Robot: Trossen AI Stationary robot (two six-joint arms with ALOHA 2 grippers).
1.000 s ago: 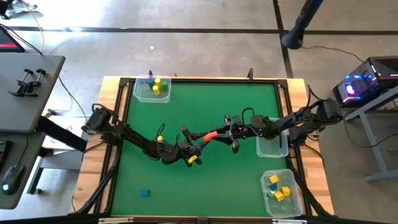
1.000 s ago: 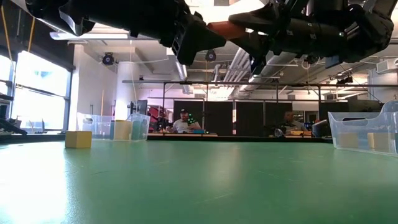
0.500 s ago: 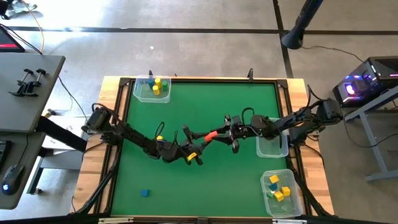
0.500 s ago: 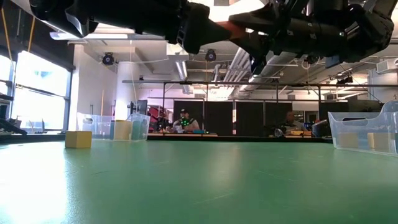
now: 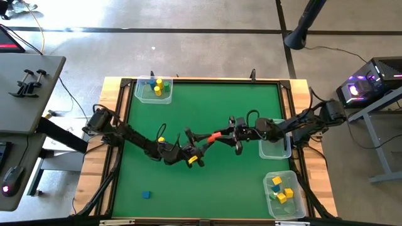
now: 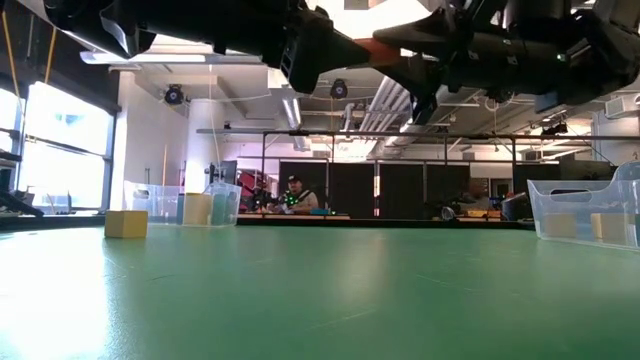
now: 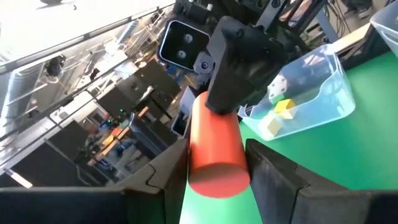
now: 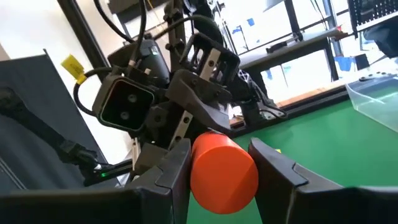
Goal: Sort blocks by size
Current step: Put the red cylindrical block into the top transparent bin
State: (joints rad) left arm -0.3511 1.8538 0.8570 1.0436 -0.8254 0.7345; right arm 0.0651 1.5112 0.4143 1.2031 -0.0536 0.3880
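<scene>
Both my grippers are clamped on one long orange-red cylinder block [image 5: 213,136], held level in the air over the middle of the green table [image 5: 207,100], my left gripper [image 5: 196,149] on its left end and my right gripper [image 5: 227,133] on its right; for a clean handover, I reckon one side must hold firm before the other lets go. Around me: a clear plastic tub [image 5: 274,145] at the right edge, another clear tub [image 5: 284,194] with yellow cubes near right, a third [image 5: 152,89] far left, and a small blue cube [image 5: 146,195] near left, none blocking

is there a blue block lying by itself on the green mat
Yes, a lone blue block lies on the green mat, apart from the tubs.
</scene>
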